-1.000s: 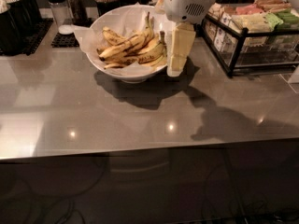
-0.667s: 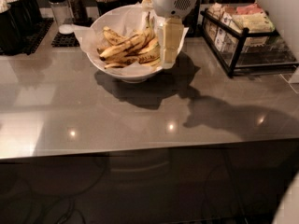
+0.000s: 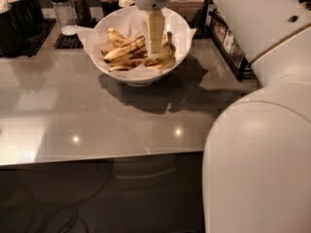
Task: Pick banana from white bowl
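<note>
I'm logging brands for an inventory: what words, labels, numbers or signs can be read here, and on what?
No text can be read anywhere.
Packets in the wire rack: print too blurred to read.
Bottles at the back: no legible label.
White bowl, bananas and the gripper, which hangs above the bowl over the bananas: no markings visible.
</note>
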{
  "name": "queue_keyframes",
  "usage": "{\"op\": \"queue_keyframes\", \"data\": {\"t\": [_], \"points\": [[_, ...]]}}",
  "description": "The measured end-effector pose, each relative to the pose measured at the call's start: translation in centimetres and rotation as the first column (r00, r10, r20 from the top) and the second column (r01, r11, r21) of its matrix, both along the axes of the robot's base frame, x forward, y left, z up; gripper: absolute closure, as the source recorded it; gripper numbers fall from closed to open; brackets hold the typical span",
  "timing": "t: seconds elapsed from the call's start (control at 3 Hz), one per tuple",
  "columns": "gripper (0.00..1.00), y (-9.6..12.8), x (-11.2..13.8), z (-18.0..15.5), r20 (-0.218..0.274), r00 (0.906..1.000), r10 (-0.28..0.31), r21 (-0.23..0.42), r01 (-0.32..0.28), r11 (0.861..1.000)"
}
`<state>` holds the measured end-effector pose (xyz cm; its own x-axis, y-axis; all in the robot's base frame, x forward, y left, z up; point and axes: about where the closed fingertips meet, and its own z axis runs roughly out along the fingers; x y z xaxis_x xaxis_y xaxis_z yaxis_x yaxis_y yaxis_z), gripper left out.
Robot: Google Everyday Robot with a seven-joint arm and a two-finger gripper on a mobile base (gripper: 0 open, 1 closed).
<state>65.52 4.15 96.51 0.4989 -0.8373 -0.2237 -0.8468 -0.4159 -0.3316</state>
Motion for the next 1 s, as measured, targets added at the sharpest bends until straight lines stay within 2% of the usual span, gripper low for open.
{"op": "queue_keyframes", "data": {"t": [0.33, 0.67, 1.0], "points": [[0.0, 2.1, 1.2, -1.7, -0.028, 0.9991, 0.033, 0.027, -0.032, 0.999], [0.0, 3.4, 1.4, -3.6, -0.071, 0.9968, 0.037, 0.064, -0.033, 0.997], [0.0, 3.2, 0.4, -5.7, -0.124, 0.992, 0.023, 0.066, -0.015, 0.998]]}}
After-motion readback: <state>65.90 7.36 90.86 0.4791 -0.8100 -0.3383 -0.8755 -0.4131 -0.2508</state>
